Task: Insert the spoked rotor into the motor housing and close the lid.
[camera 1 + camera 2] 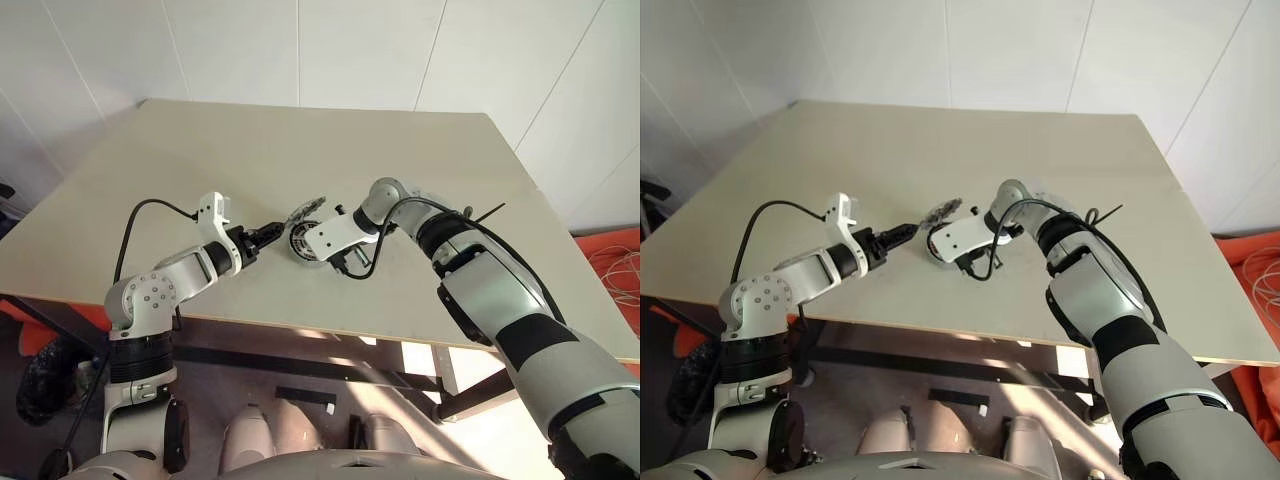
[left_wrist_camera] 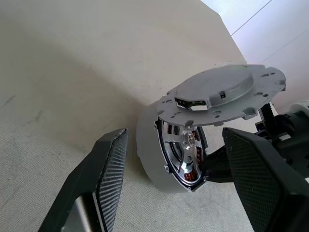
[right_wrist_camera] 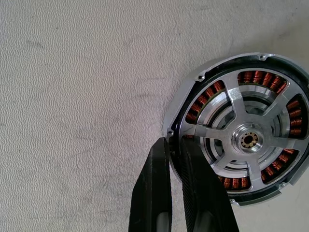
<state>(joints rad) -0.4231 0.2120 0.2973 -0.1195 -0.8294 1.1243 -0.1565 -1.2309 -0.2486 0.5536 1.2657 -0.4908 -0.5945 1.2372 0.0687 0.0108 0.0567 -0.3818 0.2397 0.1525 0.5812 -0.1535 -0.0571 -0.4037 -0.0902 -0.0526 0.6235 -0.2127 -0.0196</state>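
Bright, even daylight across pale table [image 1: 300, 160]. Sunlit patch on floor [image 1: 420, 400] below table edge. Soft shadow falls beside motor housing [image 2: 149, 154] in left wrist view. Small glints on spoked rotor [image 3: 248, 140] in right wrist view, copper windings crisp. Near fingers [image 2: 104, 179] slightly soft. Head views bend lines toward edges.

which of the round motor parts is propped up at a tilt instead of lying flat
The flat grey perforated lid, leaning tilted on the rim of the round silver motor housing. The shiny spoked rotor sits level inside that housing.
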